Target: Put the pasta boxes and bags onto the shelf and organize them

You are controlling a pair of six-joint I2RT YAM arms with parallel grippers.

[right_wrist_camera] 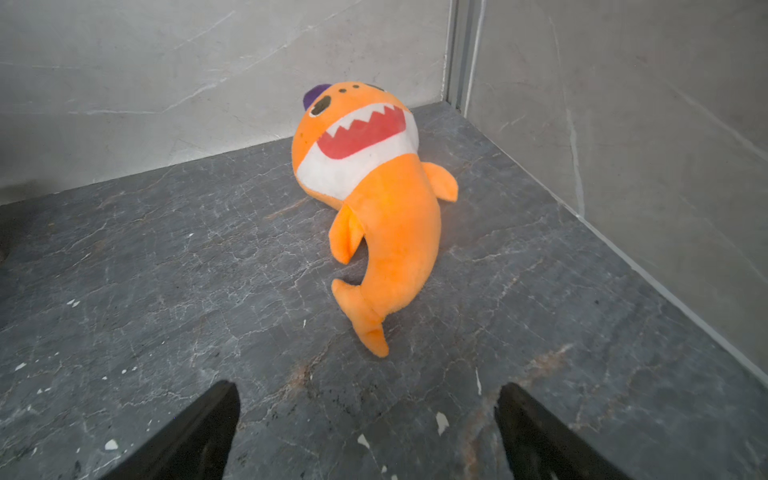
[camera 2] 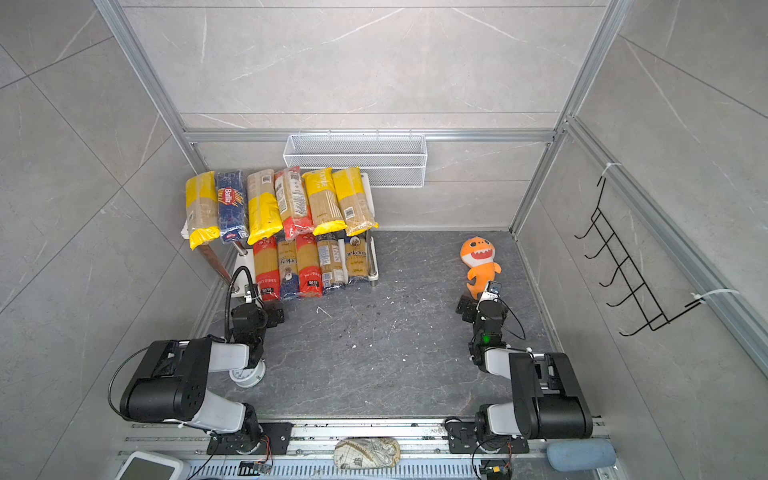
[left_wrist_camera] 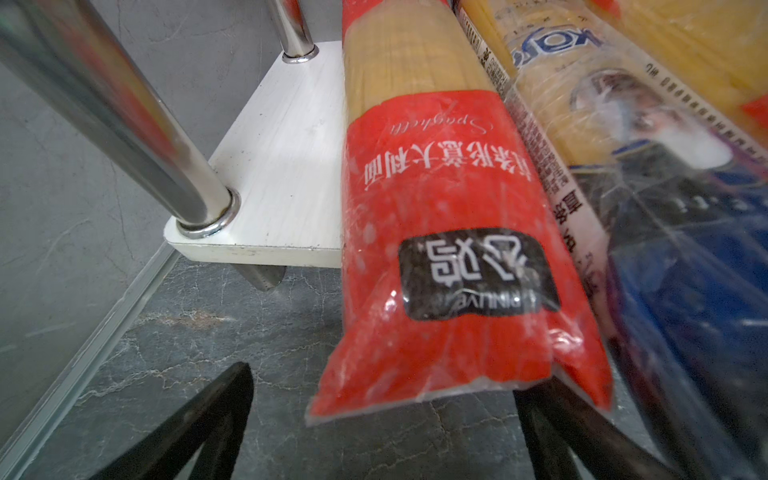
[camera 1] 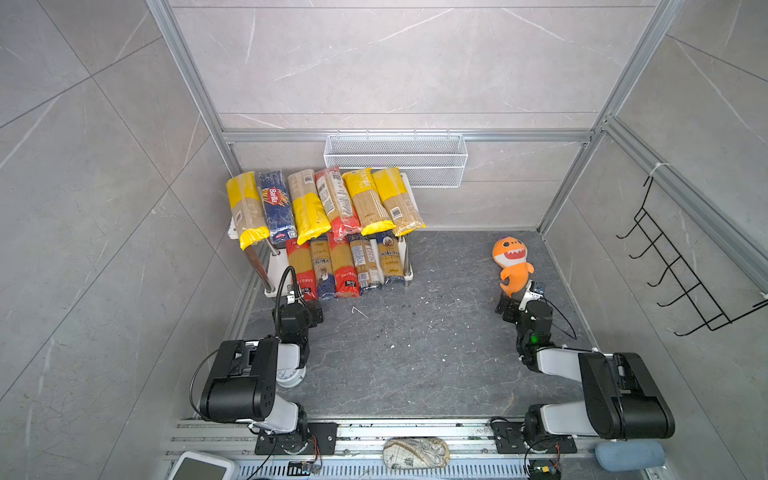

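The shelf (camera 1: 277, 270) stands at the back left, with several pasta packs (camera 1: 365, 203) side by side on its top board, among them a dark-blue Barilla pack (camera 1: 276, 208). Several more pasta packs (camera 1: 345, 266) lie on the lower board. My left gripper (camera 1: 306, 302) is open at the front end of the leftmost lower pack. In the left wrist view this red-ended pack (left_wrist_camera: 436, 249) overhangs the white board (left_wrist_camera: 282, 166), and its end reaches between the spread fingers of my left gripper (left_wrist_camera: 384, 386) without being gripped. My right gripper (right_wrist_camera: 368, 388) is open and empty.
An orange plush shark (camera 1: 513, 266) (right_wrist_camera: 386, 199) lies on the dark floor just ahead of my right gripper (camera 1: 513, 301), near the back right corner. A white wire mesh basket (camera 1: 395, 160) hangs on the back wall above the shelf. A black wire hook rack (camera 1: 681, 270) hangs on the right wall.
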